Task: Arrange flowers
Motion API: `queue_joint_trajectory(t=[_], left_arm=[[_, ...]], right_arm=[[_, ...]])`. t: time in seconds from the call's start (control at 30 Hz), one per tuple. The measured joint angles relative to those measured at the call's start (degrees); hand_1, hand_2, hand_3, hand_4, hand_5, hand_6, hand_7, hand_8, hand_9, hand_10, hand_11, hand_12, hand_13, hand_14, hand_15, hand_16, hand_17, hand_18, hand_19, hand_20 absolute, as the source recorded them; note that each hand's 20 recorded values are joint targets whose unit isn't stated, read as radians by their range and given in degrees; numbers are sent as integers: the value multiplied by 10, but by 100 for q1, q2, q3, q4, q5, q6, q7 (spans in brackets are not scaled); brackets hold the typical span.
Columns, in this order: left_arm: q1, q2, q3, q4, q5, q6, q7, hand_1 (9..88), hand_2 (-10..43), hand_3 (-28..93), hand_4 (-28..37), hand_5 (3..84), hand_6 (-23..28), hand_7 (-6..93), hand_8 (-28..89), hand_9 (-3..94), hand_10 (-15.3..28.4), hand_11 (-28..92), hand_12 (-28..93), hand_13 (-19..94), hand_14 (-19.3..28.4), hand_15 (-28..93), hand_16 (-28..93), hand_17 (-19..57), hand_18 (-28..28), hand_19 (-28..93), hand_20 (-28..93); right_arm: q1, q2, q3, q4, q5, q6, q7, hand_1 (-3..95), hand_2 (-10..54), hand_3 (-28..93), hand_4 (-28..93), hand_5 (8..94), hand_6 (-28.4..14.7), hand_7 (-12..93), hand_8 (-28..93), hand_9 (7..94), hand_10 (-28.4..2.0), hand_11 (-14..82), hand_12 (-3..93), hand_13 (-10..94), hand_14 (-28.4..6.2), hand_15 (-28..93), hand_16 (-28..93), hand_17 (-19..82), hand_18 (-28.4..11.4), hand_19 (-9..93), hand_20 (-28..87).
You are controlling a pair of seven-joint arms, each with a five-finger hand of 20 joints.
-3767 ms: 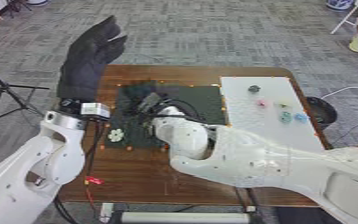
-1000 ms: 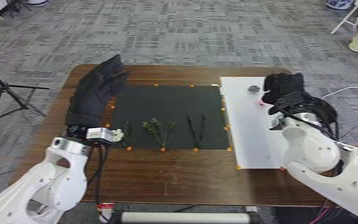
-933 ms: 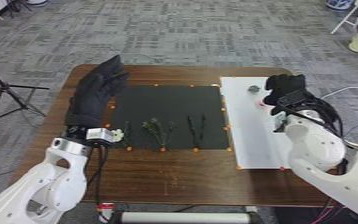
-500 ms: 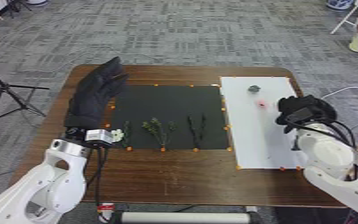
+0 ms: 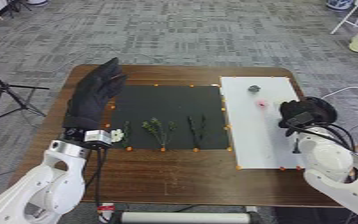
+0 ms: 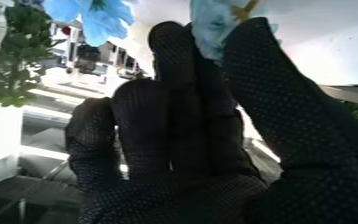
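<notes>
A teal flower (image 6: 209, 30) is seen in the right wrist view at the fingertips of the right hand (image 5: 306, 111), set between the fingers and the thumb. The fingers are held nearly straight, with the thumb apart at its base and angled in toward the tips; whether the petals are touched cannot be told. A blue flower (image 6: 94, 15) is seen beyond the fingers, clear of that gap. In the head view the right hand is placed over the right edge of a white sheet (image 5: 262, 137), near the right edge of the brown bench (image 5: 202, 175).

The next grasp is judged to turn on this gap: the teal flower is to be pinched and the blue one left out. The direction of its stem cannot be made out.

On the same sheet, a pink flower (image 5: 262, 104) is laid inward of the right hand, and a grey-green one (image 5: 254, 88) closer to the far edge. A dark mat (image 5: 175, 102) lies between the sheet and the left hand (image 5: 95, 95), which is held open, well apart, by the bench's left edge.
</notes>
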Motion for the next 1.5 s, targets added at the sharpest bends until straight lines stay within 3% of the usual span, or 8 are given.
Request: queue_joint_trajectory(t=[0.1, 0.27, 0.5, 0.7, 0.93, 1.13, 1.5], left_arm=[[7, -1, -14, -1, -3, 2, 0, 251, -11, 671, -246, 332, 33, 153, -70, 250, 120, 194, 195, 206, 144, 265, 64, -95, 199, 379, 125], [9, -5, -20, -2, -3, 10, 0, 251, -11, 672, -246, 331, 33, 153, -70, 250, 120, 193, 195, 205, 144, 266, 63, -95, 199, 378, 124], [-108, 10, 71, 20, -5, 8, 0, 250, -11, 673, -245, 332, 33, 153, -70, 250, 120, 194, 195, 206, 144, 266, 63, -95, 199, 378, 125], [-431, 70, 298, 86, -5, -1, 22, 251, -11, 672, -246, 332, 33, 154, -70, 250, 120, 195, 196, 206, 144, 266, 62, -95, 199, 378, 124], [-1062, 138, 764, 272, -8, -14, 131, 251, -10, 671, -246, 331, 33, 153, -69, 250, 120, 194, 195, 207, 143, 266, 62, -95, 200, 377, 124], [-1289, 147, 778, 281, -10, -26, 237, 250, -11, 673, -245, 332, 33, 153, -69, 250, 119, 195, 196, 207, 143, 267, 63, -95, 200, 376, 124], [-1354, 205, 842, 251, -14, -23, 342, 250, -11, 674, -248, 333, 34, 152, -69, 251, 119, 194, 196, 207, 144, 268, 64, -95, 200, 377, 124]], right_arm=[[67, -36, -192, 61, -60, 408, -14, 467, -95, 840, -258, 692, 27, 526, 72, 790, -68, 276, 544, 624, -78, 791, 384, 296, -198, 860, 578], [173, -133, -271, 61, -111, 545, -100, 450, -95, 853, -208, 703, 17, 520, 77, 794, -69, 279, 547, 633, -78, 784, 409, 301, -199, 866, 579], [1550, -467, -1706, 79, -11, 1192, -295, 451, -95, 851, -203, 705, 16, 520, 80, 799, -67, 283, 550, 638, -75, 783, 419, 305, -200, 872, 579], [2584, -1377, -2373, 319, 133, 1270, -640, 452, -95, 851, -208, 707, 17, 520, 82, 800, -64, 285, 550, 641, -74, 783, 422, 308, -199, 875, 579], [3383, -2836, -2976, 1258, 309, 1305, -901, 454, -95, 851, -215, 707, 18, 521, 82, 799, -62, 287, 549, 643, -75, 786, 419, 310, -200, 877, 579], [3585, -3937, -3301, 2165, 570, 1309, -1009, 457, -95, 852, -223, 706, 19, 523, 79, 799, -61, 288, 550, 643, -74, 787, 416, 309, -198, 877, 579], [3560, -4911, -3684, 2143, 586, 1323, -1093, 468, -95, 845, -247, 708, 21, 522, 60, 800, -61, 288, 545, 645, -75, 791, 406, 310, -199, 878, 578]])
